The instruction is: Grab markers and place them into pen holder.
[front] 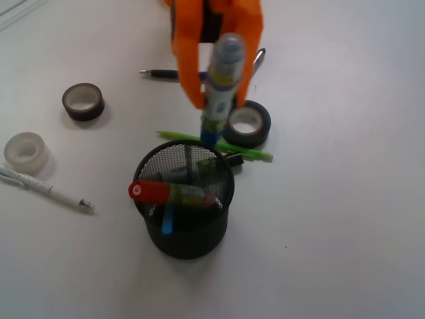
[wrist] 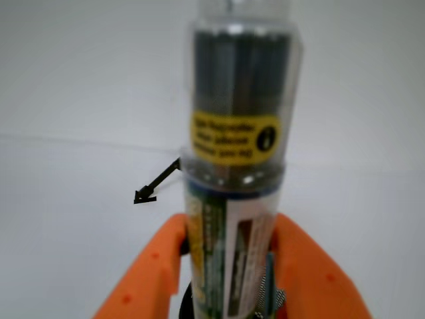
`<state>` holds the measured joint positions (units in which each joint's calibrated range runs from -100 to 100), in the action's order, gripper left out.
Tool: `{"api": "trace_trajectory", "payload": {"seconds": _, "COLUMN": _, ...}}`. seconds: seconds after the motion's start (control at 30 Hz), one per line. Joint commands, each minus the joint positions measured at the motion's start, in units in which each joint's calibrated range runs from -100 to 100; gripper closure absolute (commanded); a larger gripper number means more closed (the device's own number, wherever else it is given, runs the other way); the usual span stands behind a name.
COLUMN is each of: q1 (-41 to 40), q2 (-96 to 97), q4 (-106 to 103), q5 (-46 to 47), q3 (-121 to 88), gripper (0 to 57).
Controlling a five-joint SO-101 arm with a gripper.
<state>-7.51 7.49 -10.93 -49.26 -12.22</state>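
Note:
My orange gripper [front: 219, 100] is shut on a thick marker [front: 223, 73] and holds it nearly upright, blue cap [front: 211, 136] pointing down. The cap hangs just above the far rim of the pen holder [front: 192, 240], a black wire-mesh cup. A red-capped marker [front: 171, 193] lies slanted across the cup's opening, and a blue-tipped item [front: 168, 219] stands inside. In the wrist view the held marker [wrist: 236, 133] fills the centre, its clear grey end towards the camera, clamped between the two orange fingers [wrist: 159, 266] of the gripper [wrist: 229, 266].
A black tape roll [front: 247, 123] and a slim green pen [front: 255, 153] lie just behind the cup. A dark tape roll [front: 84, 101], a clear tape roll [front: 26, 151] and a thin white pen [front: 50, 189] lie on the left. A dark pen [front: 159, 74] lies at the back.

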Motion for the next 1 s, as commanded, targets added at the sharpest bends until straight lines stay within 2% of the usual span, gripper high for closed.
{"api": "trace_trajectory", "payload": {"seconds": 0.0, "q1": 2.0, "q2": -3.3, "q4": -8.4, "q5": -0.3, "q3": -2.9, "gripper": 56.9}}
{"api": "trace_trajectory", "payload": {"seconds": 0.3, "q1": 2.7, "q2": 2.8, "q4": -8.8, "q5": -0.8, "q3": -0.7, "gripper": 56.6}}
{"api": "trace_trajectory", "payload": {"seconds": 0.37, "q1": 2.4, "q2": 6.0, "q4": -8.8, "q5": -1.1, "q3": 1.3, "gripper": 53.3}}
{"api": "trace_trajectory", "payload": {"seconds": 0.5, "q1": 0.7, "q2": 10.9, "q4": -14.5, "q5": -1.6, "q3": 3.6, "gripper": 39.9}}
{"api": "trace_trajectory", "payload": {"seconds": 0.6, "q1": 0.3, "q2": 13.7, "q4": -19.4, "q5": -1.6, "q3": 3.9, "gripper": 34.3}}
{"api": "trace_trajectory", "payload": {"seconds": 0.7, "q1": 0.4, "q2": 14.8, "q4": -20.6, "q5": -1.4, "q3": 3.9, "gripper": 31.7}}
{"api": "trace_trajectory", "payload": {"seconds": 0.83, "q1": 0.7, "q2": 13.7, "q4": -20.2, "q5": -0.2, "q3": 3.4, "gripper": 31.1}}
{"api": "trace_trajectory", "payload": {"seconds": 0.97, "q1": 0.1, "q2": 7.8, "q4": -8.2, "q5": 3.8, "q3": 3.5, "gripper": 31.1}}
